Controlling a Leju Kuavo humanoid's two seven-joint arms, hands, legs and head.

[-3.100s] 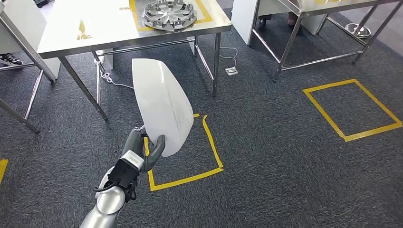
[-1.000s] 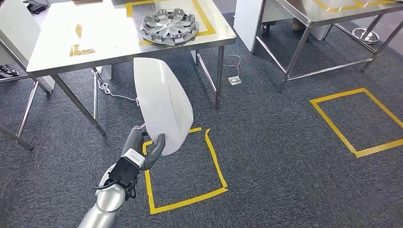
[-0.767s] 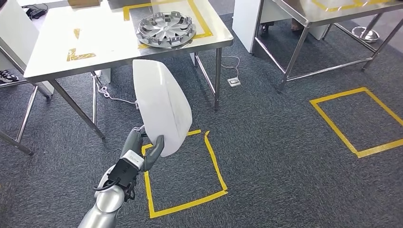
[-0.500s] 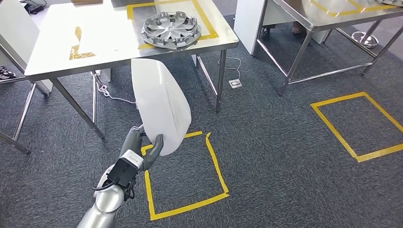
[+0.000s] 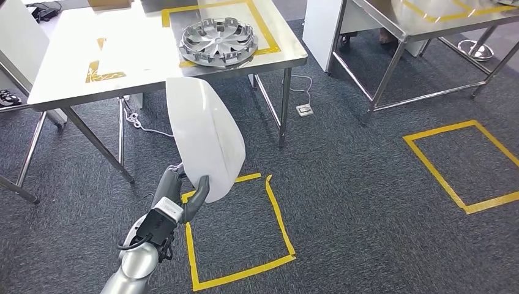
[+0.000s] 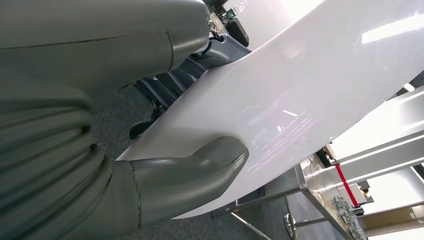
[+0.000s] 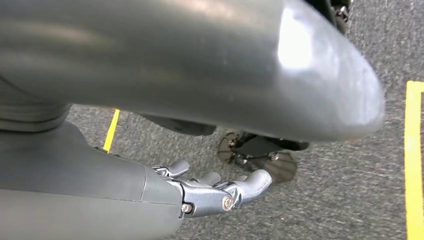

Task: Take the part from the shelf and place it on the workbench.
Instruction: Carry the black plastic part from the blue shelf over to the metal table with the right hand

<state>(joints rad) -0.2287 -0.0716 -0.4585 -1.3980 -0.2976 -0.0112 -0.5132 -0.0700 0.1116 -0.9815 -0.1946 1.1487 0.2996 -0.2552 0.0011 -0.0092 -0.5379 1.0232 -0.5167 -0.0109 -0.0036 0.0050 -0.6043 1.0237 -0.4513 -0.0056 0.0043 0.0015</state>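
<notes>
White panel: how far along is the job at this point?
Picked up: the left hand grips the white panel by its lower edge, held upright over the carpet. Left: setting it on the steel table ahead, where a wheel cover already lies. The right hand holds nothing.

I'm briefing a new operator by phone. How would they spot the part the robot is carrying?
Find the steel workbench with the silver wheel cover. In front of it, above the carpet, the left hand holds the white panel by its lower edge. It is smooth, glossy and curved, unlike the spoked wheel cover.
</notes>
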